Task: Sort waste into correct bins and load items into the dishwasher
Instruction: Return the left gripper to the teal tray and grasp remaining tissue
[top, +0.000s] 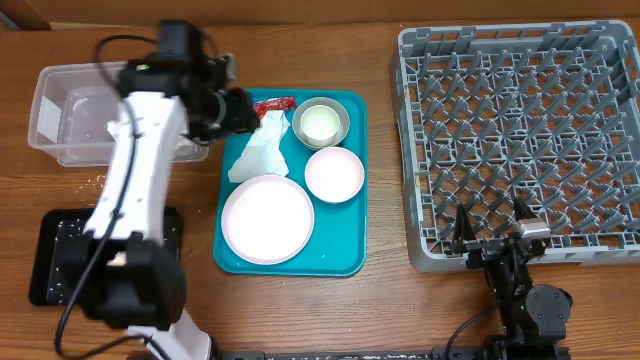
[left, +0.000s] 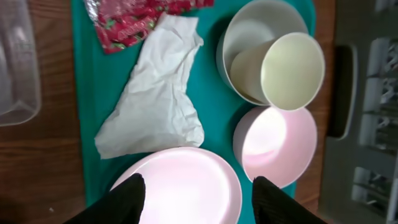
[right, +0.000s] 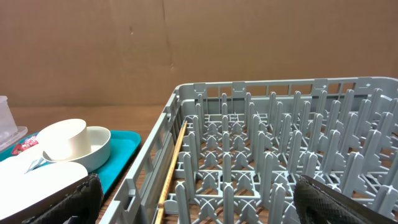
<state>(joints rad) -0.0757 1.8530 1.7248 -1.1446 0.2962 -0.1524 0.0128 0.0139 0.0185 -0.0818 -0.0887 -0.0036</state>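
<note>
Wood-grain worktop (top: 385, 300), brown board behind. Smooth teal tray (top: 342, 242) with rounded corners holds:
- crumpled white napkin (top: 258, 155)
- crinkled red wrapper (top: 273, 104) at the far edge
- round white plate (top: 267, 218)
- small white bowl (top: 334, 174)
- grey bowl (left: 245, 31) with a tilted cup (left: 292, 70) inside

Clear tub (top: 60, 110) and black tray (top: 60, 255) sit left. Pegged grey rack (top: 520, 130) sits right, apart from the teal tray.

Left tool (top: 237, 110) is released and empty over the tray's far left corner. Right tool (top: 492, 235) is spread wide and empty at the rack's near edge.
</note>
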